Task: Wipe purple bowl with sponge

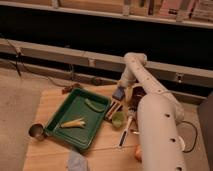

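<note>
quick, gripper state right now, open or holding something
gripper: open, down at the sponge beside the purple bowl, no hold on it visible

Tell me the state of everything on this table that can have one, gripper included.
gripper: open, just above the sponge
sponge: lying flat, under the gripper
purple bowl: upright, partly hidden
green cup: upright
green tray: lying flat, not empty
metal cup: upright

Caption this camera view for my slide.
Gripper at the sponge beside the purple bowl, green tray nearby.
</note>
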### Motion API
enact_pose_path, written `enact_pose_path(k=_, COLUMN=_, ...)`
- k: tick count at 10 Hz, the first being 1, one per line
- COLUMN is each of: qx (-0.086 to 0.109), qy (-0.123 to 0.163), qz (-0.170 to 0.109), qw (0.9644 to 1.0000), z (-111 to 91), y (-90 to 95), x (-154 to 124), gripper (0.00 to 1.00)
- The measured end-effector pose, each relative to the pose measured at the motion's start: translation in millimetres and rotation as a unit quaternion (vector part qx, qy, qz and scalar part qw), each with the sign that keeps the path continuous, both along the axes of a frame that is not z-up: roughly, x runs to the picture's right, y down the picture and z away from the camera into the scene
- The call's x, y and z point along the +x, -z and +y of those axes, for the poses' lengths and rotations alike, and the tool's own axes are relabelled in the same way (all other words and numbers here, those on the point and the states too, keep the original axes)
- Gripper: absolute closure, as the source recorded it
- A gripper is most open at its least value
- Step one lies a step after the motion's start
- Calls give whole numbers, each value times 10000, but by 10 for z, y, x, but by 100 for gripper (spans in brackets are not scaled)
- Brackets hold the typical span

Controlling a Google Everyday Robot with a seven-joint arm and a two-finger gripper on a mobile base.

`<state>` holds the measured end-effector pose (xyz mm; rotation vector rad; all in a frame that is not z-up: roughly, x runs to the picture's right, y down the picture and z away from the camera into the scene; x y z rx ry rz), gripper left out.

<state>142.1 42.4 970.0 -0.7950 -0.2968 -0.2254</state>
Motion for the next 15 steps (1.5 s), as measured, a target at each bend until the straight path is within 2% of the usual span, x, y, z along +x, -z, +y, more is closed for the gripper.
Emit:
enact_pose_path(k=3, qx=-161, qy=177, qz=98, qw=9997, z=64, y=-107, x=-32, gripper=20)
enact_pose_path(k=6, qx=-167, qy=218, qz=139, qw=9995, z=66, y=-117, x=-16, gripper=22)
enact_pose_path(k=7, qx=-132, qy=299, qz=137, qw=9994, z=62, y=-115, x=-36, gripper=28)
enact_pose_path(k=13, qx=-141, qy=284, qz=143, qw=9994, z=25, y=-73, x=-11, gripper=88)
enact_pose_path(k=14, qx=-148, qy=284, qz=144, qw=9994, z=20, y=-64, x=-7, gripper=97)
enact_pose_path(k=15, qx=-150, qy=286, qz=143, qw=9994, z=18, y=-61, x=-6, gripper=100)
